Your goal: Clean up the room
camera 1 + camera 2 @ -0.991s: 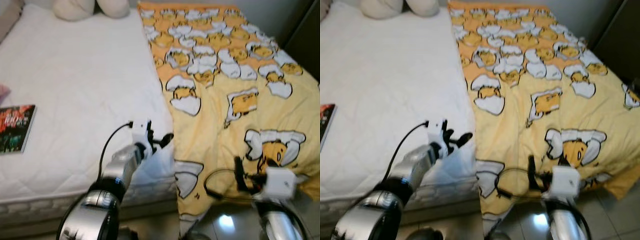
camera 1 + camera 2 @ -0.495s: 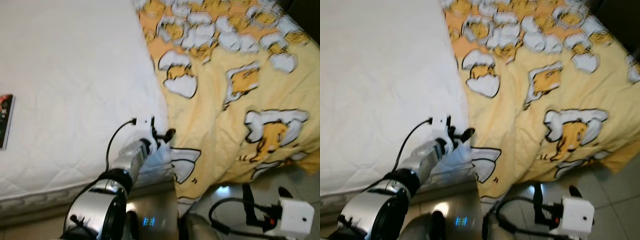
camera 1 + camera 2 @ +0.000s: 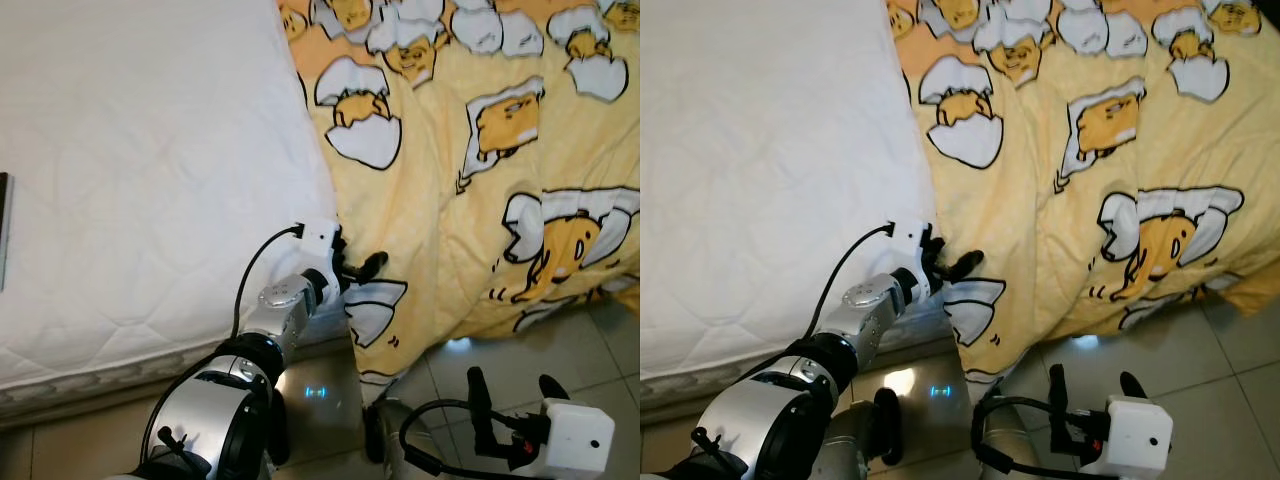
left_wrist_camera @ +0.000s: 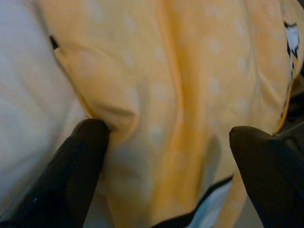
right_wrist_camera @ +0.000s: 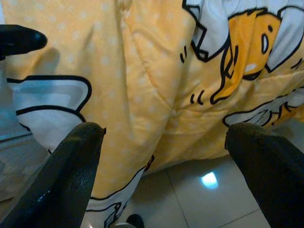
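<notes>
mattress (image 3: 130, 180): white, quilted in a diamond pattern, takes up the whole left side of the bed
mattress edge (image 3: 60, 385): ribbed band running along the front, right above the floor
floor (image 3: 600, 350): glossy beige tiles with thin grout lines
glare (image 3: 458, 344): small bright light spot on the tile, just below the bed
left border: thin dark sliver lying on the mattress, can't tell what it is

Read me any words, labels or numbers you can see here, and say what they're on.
No readable text.
Yellow quilt: printed cartoon egg characters, no lettering.
Book at the edge of the white mattress: only a sliver shows, nothing legible.
Blue lights reflected on the floor tile: too blurred to read.
</notes>
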You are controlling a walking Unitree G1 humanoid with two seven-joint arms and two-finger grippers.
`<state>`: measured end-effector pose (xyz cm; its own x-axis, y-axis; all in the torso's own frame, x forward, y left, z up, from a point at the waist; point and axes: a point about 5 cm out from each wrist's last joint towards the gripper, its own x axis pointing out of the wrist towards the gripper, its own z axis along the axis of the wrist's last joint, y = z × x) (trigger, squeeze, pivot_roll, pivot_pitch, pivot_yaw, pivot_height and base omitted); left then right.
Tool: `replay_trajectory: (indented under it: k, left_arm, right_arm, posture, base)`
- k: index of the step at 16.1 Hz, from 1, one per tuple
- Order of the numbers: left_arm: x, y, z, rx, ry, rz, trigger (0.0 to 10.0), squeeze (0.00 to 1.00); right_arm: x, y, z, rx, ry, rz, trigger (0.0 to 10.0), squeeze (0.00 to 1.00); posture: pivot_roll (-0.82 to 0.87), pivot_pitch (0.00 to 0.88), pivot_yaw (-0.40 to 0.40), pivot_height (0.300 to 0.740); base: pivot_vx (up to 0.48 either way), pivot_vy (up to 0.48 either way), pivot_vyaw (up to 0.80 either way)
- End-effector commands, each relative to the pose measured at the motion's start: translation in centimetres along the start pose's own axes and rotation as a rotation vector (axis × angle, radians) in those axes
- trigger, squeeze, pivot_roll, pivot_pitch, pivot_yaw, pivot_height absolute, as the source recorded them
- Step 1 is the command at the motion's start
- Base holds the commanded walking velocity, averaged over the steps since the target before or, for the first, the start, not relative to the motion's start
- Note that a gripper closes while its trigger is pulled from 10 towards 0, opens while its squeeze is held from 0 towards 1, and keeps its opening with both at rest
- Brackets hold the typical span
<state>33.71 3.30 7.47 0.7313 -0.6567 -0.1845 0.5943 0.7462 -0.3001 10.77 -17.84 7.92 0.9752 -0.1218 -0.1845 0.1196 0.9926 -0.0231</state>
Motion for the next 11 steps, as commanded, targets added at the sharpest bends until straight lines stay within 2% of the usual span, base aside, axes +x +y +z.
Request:
replay_trajectory:
  k: [1, 2, 3, 4, 7, 11]
  left_arm:
    - [0.4, -1.8, -1.6, -0.038, 0.052, -0.064, 10.0, 0.0]
    - [0.2, -1.9, -2.7, -0.031, 0.109, -0.042, 10.0, 0.0]
    - [-0.1, -1.4, -3.6, -0.045, 0.152, 0.019, 6.3, 0.0]
    - [-0.4, -0.8, -3.7, -0.086, 0.154, 0.075, 0.0, 0.0]
    - [-0.7, 0.6, -3.1, -0.17, 0.123, 0.169, 0.0, 0.0]
    - [-0.5, 0.2, -3.2, -0.264, 0.121, 0.148, 0.0, 0.0]
  right_arm:
    - [-0.3, 0.1, -0.3, 0.002, 0.029, 0.0, 10.0, 0.05]
    - [-0.3, 0.2, -0.3, 0.005, 0.029, 0.002, 10.0, 0.04]
    - [-0.3, 0.4, -0.2, 0.007, 0.028, 0.009, 10.0, 0.04]
    - [-0.4, 0.4, -0.2, 0.007, 0.029, 0.013, 10.0, 0.05]
    - [-0.8, 0.4, -0.4, 0.009, 0.043, 0.018, 10.0, 0.04]
    - [-0.6, 0.6, -0.4, 0.011, 0.048, 0.035, 10.0, 0.04]
  posture:
    - [-0.23, 0.355, 0.02, 0.74]
    - [-0.23, 0.356, 0.02, 0.74]
    - [-0.23, 0.356, 0.02, 0.74]
    - [-0.24, 0.359, 0.017, 0.74]
    - [-0.24, 0.363, 0.014, 0.74]
    - [-0.24, 0.366, 0.011, 0.74]
  base:
    - [0.0, 0.0, 0.0]
    - [0.0, 0.0, 0.0]
    - [0.0, 0.0, 0.0]
    - [0.0, 0.0, 0.0]
    - [0.0, 0.0, 0.0]
    - [0.0, 0.0, 0.0]
